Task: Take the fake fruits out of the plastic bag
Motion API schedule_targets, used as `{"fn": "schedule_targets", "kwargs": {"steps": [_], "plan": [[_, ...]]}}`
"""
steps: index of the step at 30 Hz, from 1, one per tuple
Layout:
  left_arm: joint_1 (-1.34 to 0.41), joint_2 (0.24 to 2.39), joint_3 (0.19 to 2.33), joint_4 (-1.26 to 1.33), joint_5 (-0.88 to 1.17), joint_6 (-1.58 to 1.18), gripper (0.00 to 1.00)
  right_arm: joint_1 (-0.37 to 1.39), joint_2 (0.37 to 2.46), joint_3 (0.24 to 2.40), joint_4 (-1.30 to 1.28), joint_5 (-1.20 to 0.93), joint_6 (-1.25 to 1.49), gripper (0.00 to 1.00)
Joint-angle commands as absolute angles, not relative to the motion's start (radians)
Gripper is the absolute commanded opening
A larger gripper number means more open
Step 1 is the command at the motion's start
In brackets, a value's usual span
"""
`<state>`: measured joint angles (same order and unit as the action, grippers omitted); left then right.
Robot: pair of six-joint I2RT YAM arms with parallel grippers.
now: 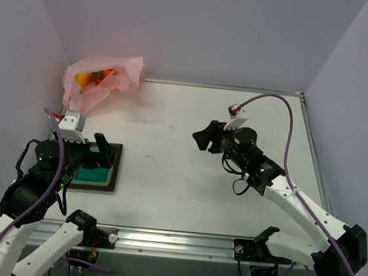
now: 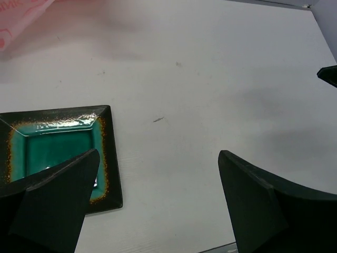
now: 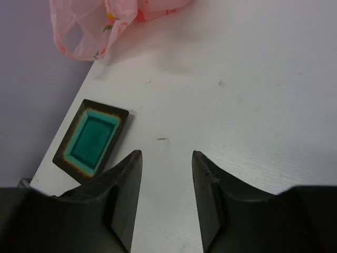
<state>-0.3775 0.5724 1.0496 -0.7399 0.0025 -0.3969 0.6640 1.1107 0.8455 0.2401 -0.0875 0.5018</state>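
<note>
Pink translucent film, crumpled into a loose heap: bag [image 1: 115, 75] in the far left corner of the white surface [image 1: 186, 178], pressed up against the back wall, one fold drooping toward the near side. Inside it, seen through the film, fruits [image 1: 91, 77] as an orange cluster with a touch of red, single shapes too blurred to count. From the right wrist, only a yellow and green fleck showing through the pink. Nearer along the left edge, well apart from the bag, a dark square tray [image 1: 112, 167] with a teal inside, lying flat. Left end effector [image 1: 100, 150] above the tray, fingers [image 2: 63, 195] spread wide, nothing between them but bare surface and a corner of the tray. Right end effector [image 1: 204, 137] out over the middle of the surface, turned leftward, jaws parted a moderate way and pinching nothing, well apart from both bag and tray.
</note>
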Motion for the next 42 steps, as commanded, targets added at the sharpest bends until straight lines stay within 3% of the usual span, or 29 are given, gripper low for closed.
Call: {"fn": "schedule_targets", "kwargs": {"steps": [1,3,7,15,18,22,23,25,29,34,38,41,42], "plan": [[-0.371,0.598,1.065,-0.733,-0.034,-0.383,0.94,0.68,1.121,0.868,0.278,-0.035,0.514,0.34],[-0.373,0.589,1.049,-0.724,-0.043,-0.383,0.94,0.693,1.147,0.887,0.278,-0.035,0.509,0.17],[-0.373,0.571,1.008,-0.664,-0.037,-0.38,0.94,0.758,1.256,0.957,0.282,-0.003,0.488,0.01],[-0.373,0.523,0.996,-0.646,-0.143,-0.351,0.94,0.837,1.486,1.171,0.374,0.012,0.439,0.0],[-0.373,0.515,0.999,-0.644,-0.213,-0.344,0.94,0.848,1.595,1.25,0.406,0.017,0.426,0.15],[-0.371,0.531,1.0,-0.64,-0.305,-0.345,0.96,0.85,1.759,1.415,0.456,-0.021,0.419,0.58],[-0.37,0.534,0.997,-0.637,-0.31,-0.348,0.99,0.85,1.787,1.449,0.46,-0.028,0.416,0.63],[-0.371,0.54,0.988,-0.618,-0.305,-0.354,0.9,0.85,1.882,1.558,0.462,-0.044,0.407,0.74],[-0.371,0.561,0.979,-0.589,-0.262,-0.383,0.72,0.838,2.049,1.766,0.427,-0.049,0.373,0.82],[-0.37,0.578,0.976,-0.571,-0.227,-0.406,0.68,0.805,2.264,2.023,0.331,-0.011,0.371,0.86],[-0.368,0.598,0.976,-0.561,-0.216,-0.414,0.68,0.775,2.377,2.169,0.305,-0.003,0.379,0.84],[-0.365,0.627,0.97,-0.534,-0.206,-0.426,0.68,0.772,2.465,2.288,0.313,-0.024,0.383,0.65],[-0.364,0.64,0.971,-0.522,-0.204,-0.44,0.68,0.772,2.489,2.318,0.322,-0.041,0.383,0.45]]}}
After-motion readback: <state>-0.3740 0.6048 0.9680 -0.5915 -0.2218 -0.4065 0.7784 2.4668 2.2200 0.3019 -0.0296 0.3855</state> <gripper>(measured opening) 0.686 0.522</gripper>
